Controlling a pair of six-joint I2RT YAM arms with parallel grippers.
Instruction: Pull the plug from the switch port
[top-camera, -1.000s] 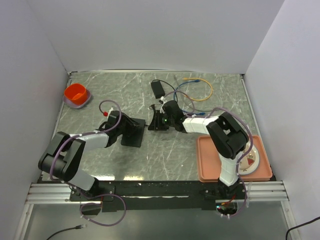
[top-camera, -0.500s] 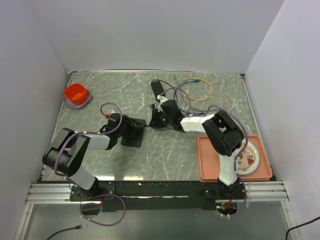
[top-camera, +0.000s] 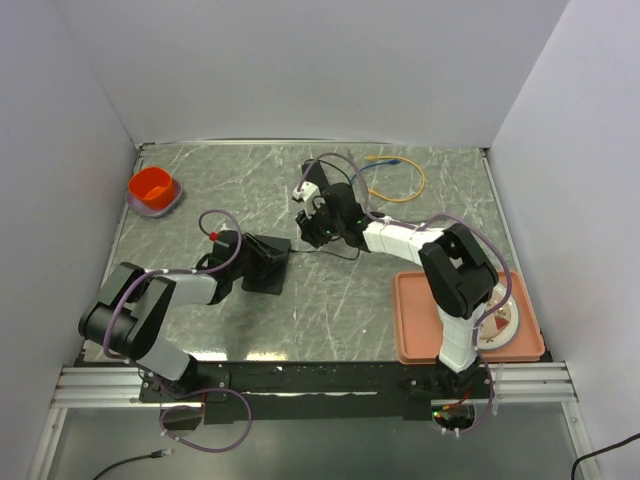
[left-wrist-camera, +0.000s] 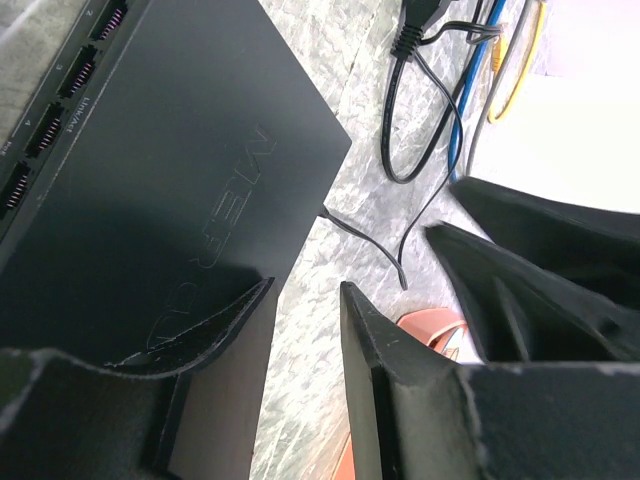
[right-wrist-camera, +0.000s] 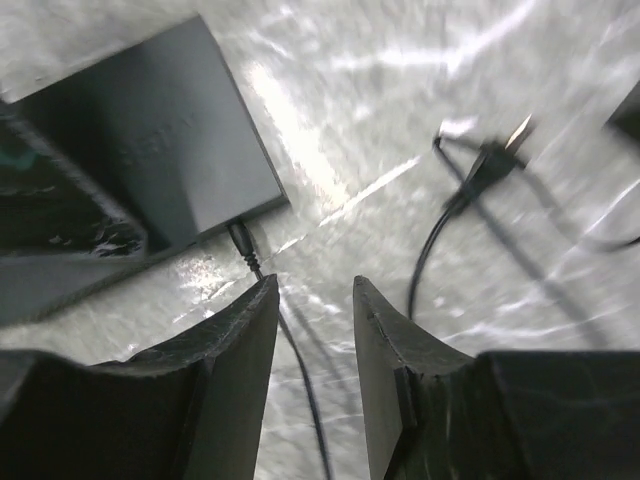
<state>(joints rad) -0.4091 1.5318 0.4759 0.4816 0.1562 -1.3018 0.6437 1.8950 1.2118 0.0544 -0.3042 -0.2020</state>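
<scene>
Both pairs of jaws stand partly apart and clamp nothing. In the left wrist view the left gripper (left-wrist-camera: 305, 290) straddles the right-hand edge of the flat black box (left-wrist-camera: 170, 170): 1 finger (left-wrist-camera: 210, 335) overlaps the box's top at lower left, while the other stands off the box, over the marble table (left-wrist-camera: 335, 80). The right gripper (right-wrist-camera: 315, 290) hovers with its 2 fingers on either side of a thin black lead (right-wrist-camera: 303, 370); as far as the blurred wrist view shows, neither finger touches it. That lead runs up the frame to the plug (right-wrist-camera: 238, 238), which sits in the switch port (left-wrist-camera: 322, 206) on the box's edge (close to a corner, near the middle of both wrist frames). Seen from above, the box lies left of the table's centre. A blue cable (left-wrist-camera: 460, 100) and a yellow cable (left-wrist-camera: 515, 70) lie at the upper right of the left wrist frame. An orange bowl (top-camera: 153, 186) sits at the table's upper left and a pink tray (top-camera: 415, 340) at its lower right.
</scene>
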